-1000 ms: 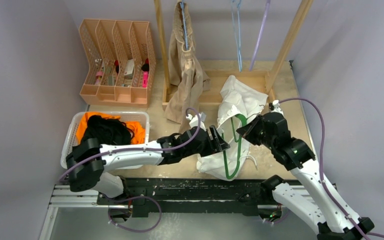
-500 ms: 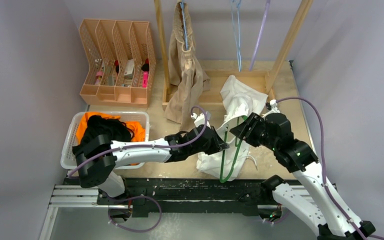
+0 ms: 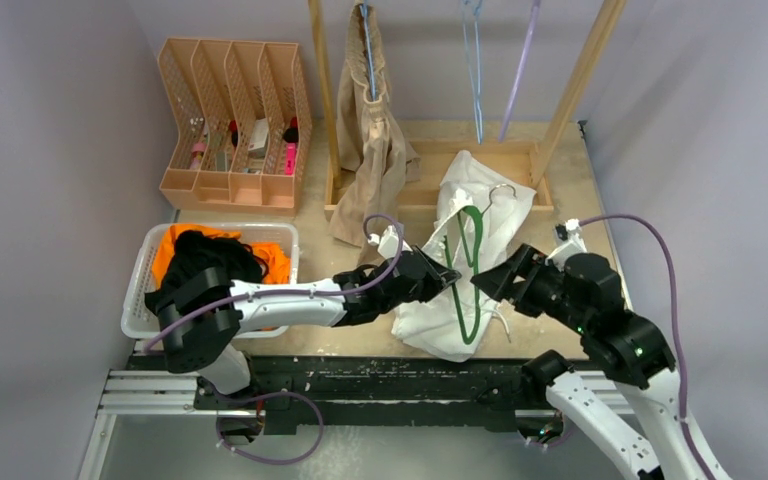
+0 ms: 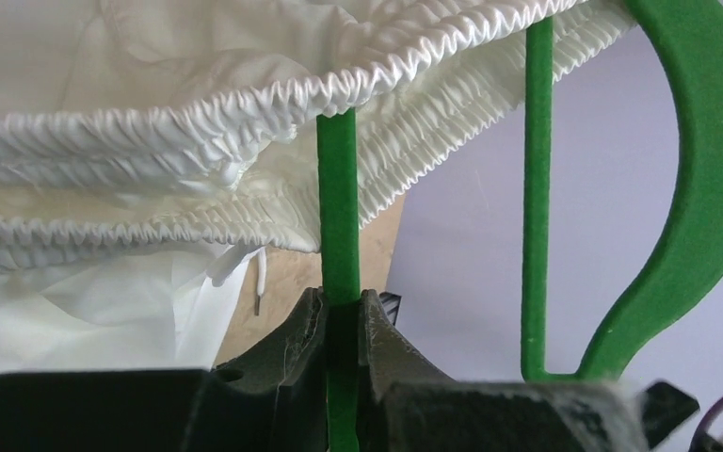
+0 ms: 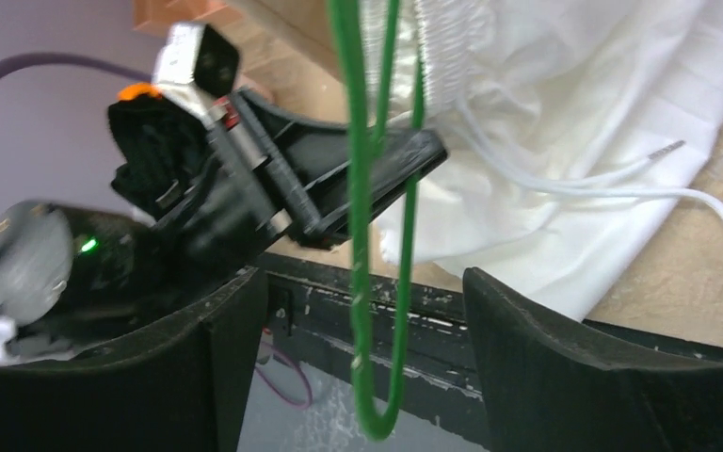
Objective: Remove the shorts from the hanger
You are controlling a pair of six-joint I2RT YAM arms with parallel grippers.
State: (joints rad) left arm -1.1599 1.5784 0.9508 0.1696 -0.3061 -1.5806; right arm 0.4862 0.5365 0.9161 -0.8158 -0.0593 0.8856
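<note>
Far left, the basket (image 3: 140, 290) holds the orange shorts (image 3: 167, 252) and black shorts (image 3: 215, 262). The beige shorts (image 3: 372, 165) hang on the far rack. Centre now: the left gripper (image 4: 342, 325) is clamped tight on a thin bar of the green hanger (image 4: 706, 151), with the white shorts' (image 3: 482, 195) waistband threaded over it! Right gripper (image 5: 367, 330), near right, jaws spread wide, hanger dangling between them.
</note>
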